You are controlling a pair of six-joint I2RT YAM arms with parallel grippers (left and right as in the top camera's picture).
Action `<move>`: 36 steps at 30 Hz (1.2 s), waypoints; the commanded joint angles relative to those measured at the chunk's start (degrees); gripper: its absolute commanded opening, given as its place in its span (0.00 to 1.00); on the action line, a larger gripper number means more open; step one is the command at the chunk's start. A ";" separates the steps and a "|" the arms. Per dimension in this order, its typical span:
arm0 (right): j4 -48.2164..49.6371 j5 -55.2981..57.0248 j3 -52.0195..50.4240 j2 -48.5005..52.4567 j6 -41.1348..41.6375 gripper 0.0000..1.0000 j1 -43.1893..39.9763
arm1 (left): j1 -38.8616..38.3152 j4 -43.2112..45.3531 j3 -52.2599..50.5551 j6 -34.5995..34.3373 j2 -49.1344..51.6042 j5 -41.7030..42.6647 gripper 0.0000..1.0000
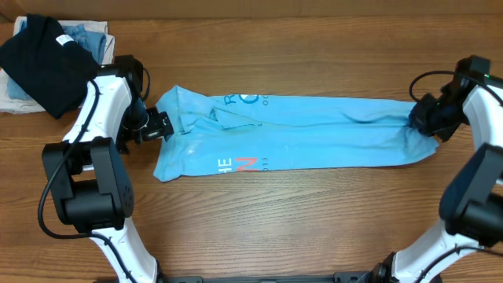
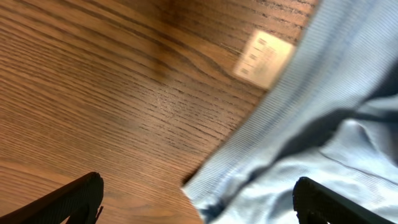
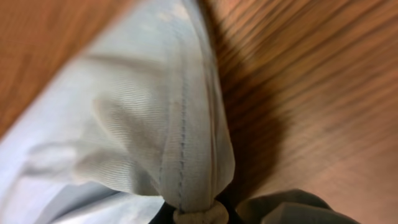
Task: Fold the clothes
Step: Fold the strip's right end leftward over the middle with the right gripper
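The clothes, a light sky-blue t-shirt (image 1: pixel 314 130) with white lettering and a red-orange mark, lie stretched in a long band across the table. My left gripper (image 1: pixel 163 126) is at the shirt's left end and stands open. In the left wrist view its fingers (image 2: pixel 74 199) are spread wide, with the shirt's ribbed edge (image 2: pixel 273 149) lying between them, and a pale label (image 2: pixel 264 59) shows on the wood beside the fabric. My right gripper (image 1: pixel 420 118) is shut on the shirt's right end. In the right wrist view a bunched, stitched fold of the shirt (image 3: pixel 180 137) runs into the jaws of the gripper (image 3: pixel 199 214).
At the back left corner is a pile of folded garments, a black shirt (image 1: pixel 43 59) on top of denim-blue (image 1: pixel 88 35) and white (image 1: pixel 16 98) pieces. Both arm bases (image 1: pixel 86 189) stand at the table's front edge. Bare wood (image 1: pixel 299 220) lies in front of the shirt.
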 commanded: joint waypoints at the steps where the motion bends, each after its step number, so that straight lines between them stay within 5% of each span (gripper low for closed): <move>1: -0.24 4.50 0.00 -3.91 1.49 0.04 1.86 | 0.11 0.13 -0.15 -1.22 -0.76 0.55 1.00; 25: -0.87 12.11 -0.26 -4.11 4.98 0.04 27.21 | 0.11 -0.22 -0.26 -1.22 -0.76 0.57 1.00; 33: -0.68 10.84 -0.50 -4.02 6.75 0.21 34.58 | 0.11 -0.26 -0.26 -1.22 -0.76 0.57 1.00; 35: -0.70 10.82 -0.50 -4.02 6.75 0.30 36.09 | 0.11 -0.24 -0.26 -1.22 -0.76 0.63 1.00; 36: -0.68 10.84 -0.50 -4.02 6.75 0.45 36.68 | 0.11 -0.26 -0.26 -1.22 -0.76 0.79 1.00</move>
